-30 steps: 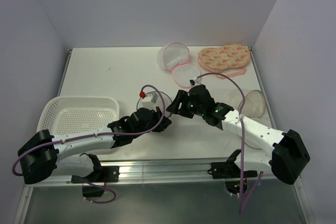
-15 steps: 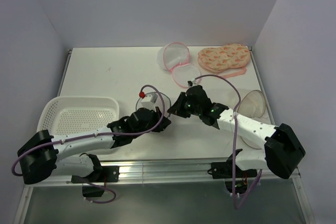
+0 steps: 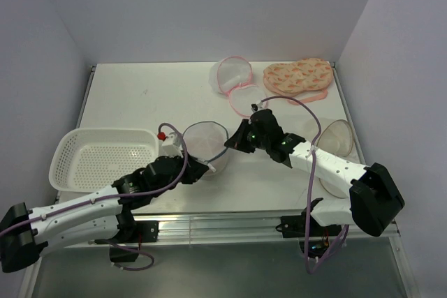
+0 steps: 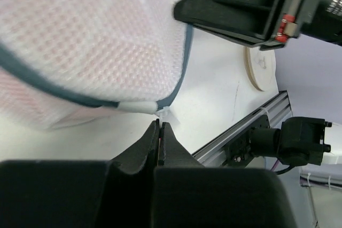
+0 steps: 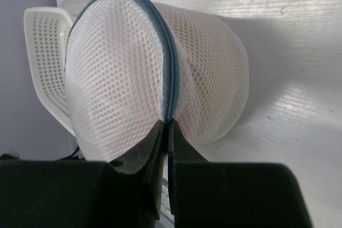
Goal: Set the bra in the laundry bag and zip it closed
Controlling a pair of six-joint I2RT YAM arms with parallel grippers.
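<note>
Two robot arms hold a round white mesh bag (image 3: 204, 144) between them near the middle of a white table (image 3: 154, 102), the bag standing upright with its grey zip rim (image 5: 170, 68) ringing the top. The left gripper (image 4: 160, 127) meets the bag from the near left side, its fingers pressed together with almost no gap, and appears to pinch a small white tab (image 4: 165, 114) where the zip ends at the bag's near edge. The right gripper (image 5: 166, 126) comes in from the right, its fingers likewise closed tight and clamped on the grey rim on the bag's side. The zip line looks shut along the stretch that the right wrist view shows. A pinkish tint shows through the mesh in the left wrist view, too blurred to say what lies inside. A white perforated basket (image 3: 105, 131) sits just left of the bag, near the left arm. At the back of the table a pink-rimmed bag (image 3: 233, 75) lies open beside a peach piece (image 3: 297, 76) with a pink pattern, both well apart from the grippers. Another mesh dome (image 3: 338, 135) rests near the table's right edge, beside the right arm.
</note>
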